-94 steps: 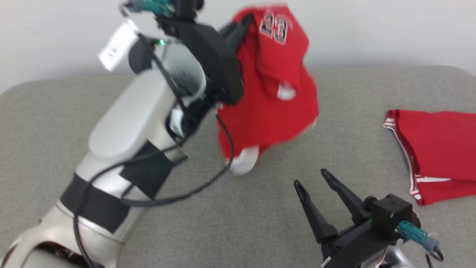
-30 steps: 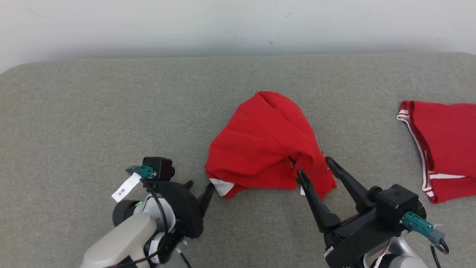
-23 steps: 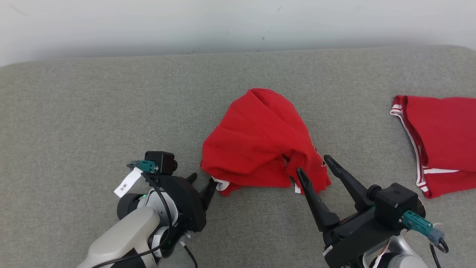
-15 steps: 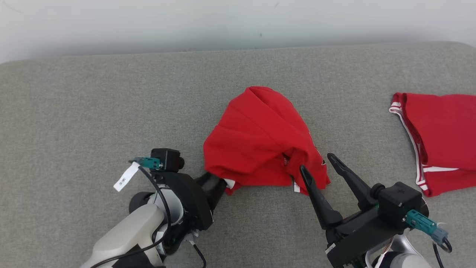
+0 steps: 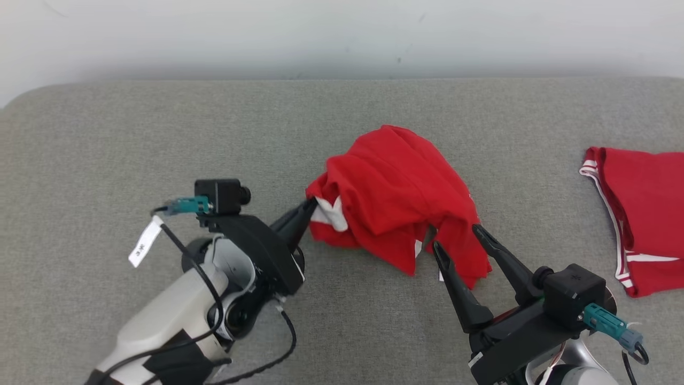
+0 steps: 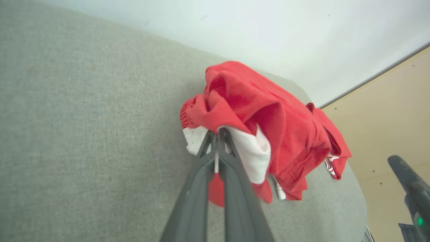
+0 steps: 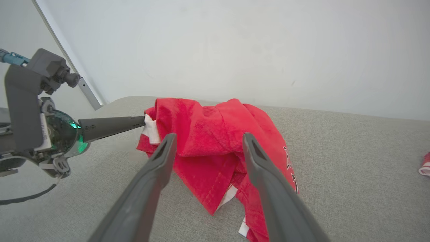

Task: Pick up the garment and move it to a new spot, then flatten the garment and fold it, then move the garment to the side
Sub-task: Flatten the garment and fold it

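**Status.** The garment (image 5: 395, 182) lies as a bunched red heap near the centre of the head view, directly on the grey fabric-covered table (image 5: 160, 133). It is not spread out: folds overlap, and a printed numeral is partly visible at its right side in the right wrist view.

**Left gripper** (image 5: 308, 205). The jaws are together, clamped on the garment's left edge at the white trim (image 5: 328, 211). In the left wrist view the tips (image 6: 217, 131) pinch this trim, and the pinched cloth appears raised slightly off the table.

**Right gripper** (image 5: 455, 237). The jaws stand wide apart at the garment's lower right edge and hold nothing. In the right wrist view the gripper (image 7: 209, 136) frames the heap between its two fingers; contact with the cloth cannot be confirmed.

**Progress (judgement).**
1. Flattening: just beginning, with one edge secured and the other not yet gripped.
2. Folding: not done.
3. Moving to the side: not done.

**Containers.** Nothing here serves as a container; both cloth items rest on the bare table. A second red garment (image 5: 646, 208), with white striped trim, lies flatter at the right edge of the frame, well apart from the heap.
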